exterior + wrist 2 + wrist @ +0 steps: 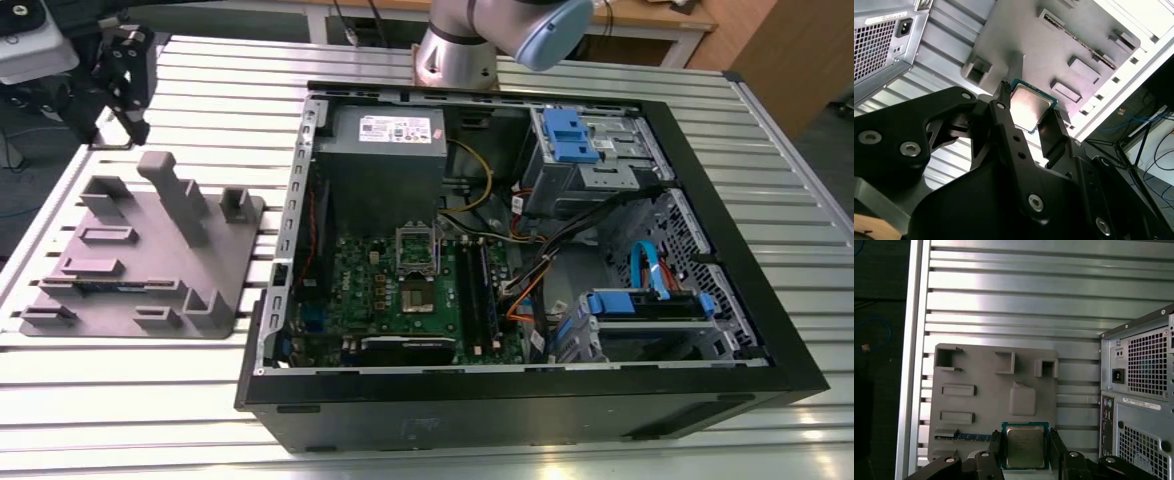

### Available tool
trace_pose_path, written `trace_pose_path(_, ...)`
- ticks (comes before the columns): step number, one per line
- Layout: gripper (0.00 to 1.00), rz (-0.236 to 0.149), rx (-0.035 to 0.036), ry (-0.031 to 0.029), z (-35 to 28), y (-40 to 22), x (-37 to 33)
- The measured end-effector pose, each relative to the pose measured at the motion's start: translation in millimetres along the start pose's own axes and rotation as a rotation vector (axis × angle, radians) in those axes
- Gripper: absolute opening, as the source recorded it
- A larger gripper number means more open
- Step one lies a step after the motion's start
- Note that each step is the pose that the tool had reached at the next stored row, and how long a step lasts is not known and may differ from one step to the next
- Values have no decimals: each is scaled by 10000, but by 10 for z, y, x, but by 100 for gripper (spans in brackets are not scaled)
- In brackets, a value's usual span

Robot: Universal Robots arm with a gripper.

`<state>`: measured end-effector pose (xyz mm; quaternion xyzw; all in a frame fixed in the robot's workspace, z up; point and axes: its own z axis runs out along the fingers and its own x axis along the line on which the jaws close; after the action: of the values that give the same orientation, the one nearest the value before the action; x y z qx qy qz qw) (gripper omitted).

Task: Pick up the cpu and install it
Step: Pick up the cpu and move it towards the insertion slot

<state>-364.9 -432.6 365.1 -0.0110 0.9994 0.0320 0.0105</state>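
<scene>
Exterior view, tabletop: a slatted metal tabletop (200,400) carries an open computer case (534,420) across its middle. A grey fixture (147,270) lies near its edge at the exterior view's left.
Exterior view, case: a green motherboard (387,300) lies flat inside, and the hinged frame of its socket (418,292) stands up. A grey power supply (387,140) sits toward the tabletop's far edge.
Exterior view, tool: the black tool (136,135) hangs above the tabletop's far corner at the exterior view's left, apart from the grey fixture.
Second wrist view, tool: the fingers (1004,115) are drawn narrow, pressing two opposite sides of the cpu (1029,105).
Second wrist view, cpu: its top is silvery and its rim green. It is held in the air in front of the grey fixture (1019,45).
First wrist view, cpu: the cpu (1025,445) sits level between the two fingers (995,452), metal top toward the camera, overlapping the grey fixture's (979,410) edge.
First wrist view, case: the rear panel of the computer case (1139,390) stands beside the grey fixture.
</scene>
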Motion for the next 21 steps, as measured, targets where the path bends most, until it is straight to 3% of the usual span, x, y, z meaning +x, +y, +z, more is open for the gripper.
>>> trace_pose_path(10,47,0,1,1,11,-6,-218)
trace_pose_path(21,47,2,3,7,25,-10,-406)
